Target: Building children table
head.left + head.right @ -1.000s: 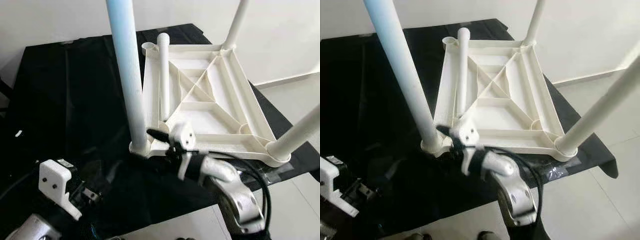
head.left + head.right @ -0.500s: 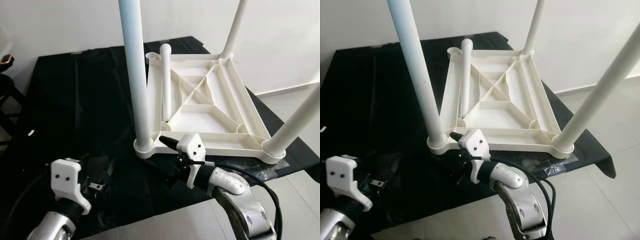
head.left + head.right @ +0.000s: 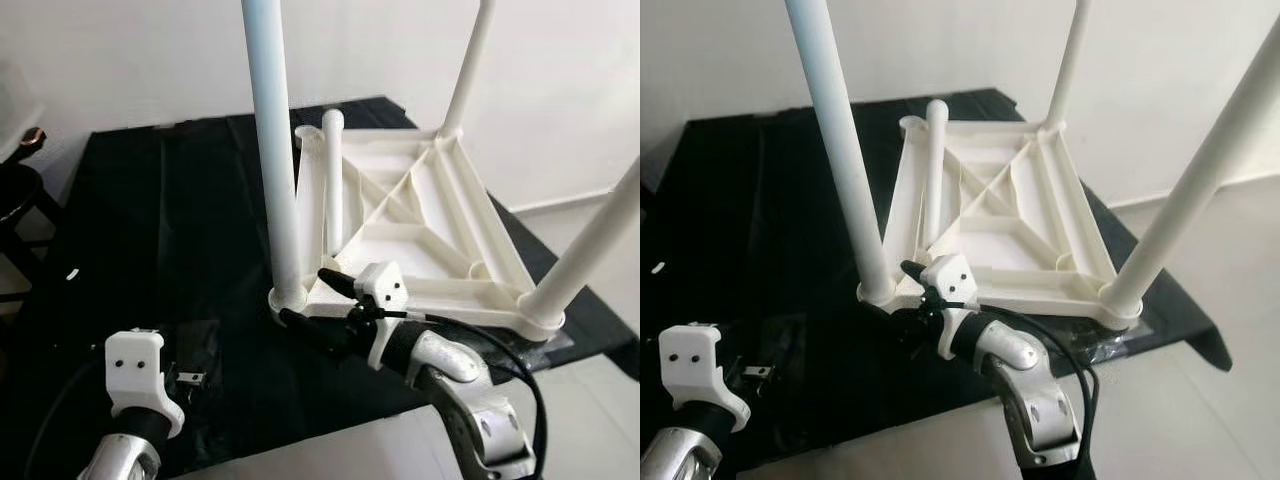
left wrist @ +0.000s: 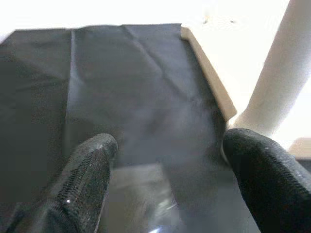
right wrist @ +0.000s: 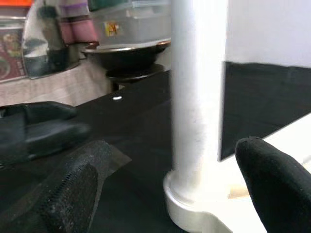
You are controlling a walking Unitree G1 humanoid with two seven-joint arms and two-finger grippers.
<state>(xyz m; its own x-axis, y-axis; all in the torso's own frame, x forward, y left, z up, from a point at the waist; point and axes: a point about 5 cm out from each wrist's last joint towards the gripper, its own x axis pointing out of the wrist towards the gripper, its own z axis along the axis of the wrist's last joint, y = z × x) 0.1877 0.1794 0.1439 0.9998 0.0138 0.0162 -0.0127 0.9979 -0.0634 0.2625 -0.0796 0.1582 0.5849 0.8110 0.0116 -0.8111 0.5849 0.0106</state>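
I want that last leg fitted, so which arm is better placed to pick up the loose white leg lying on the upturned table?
Probably the right. The right gripper is open beside the upturned white plastic table top, close to the loose white tubular leg. The left gripper sits nearer the front over the black cloth.

Plain white wall (image 3: 130, 60) behind, pale tiled floor (image 3: 1230, 250), a dark stool (image 3: 18, 190) at left

No legible text, brand or number is seen. A small yellow label on a clear container (image 5: 127, 22) is blurred and cannot be read.
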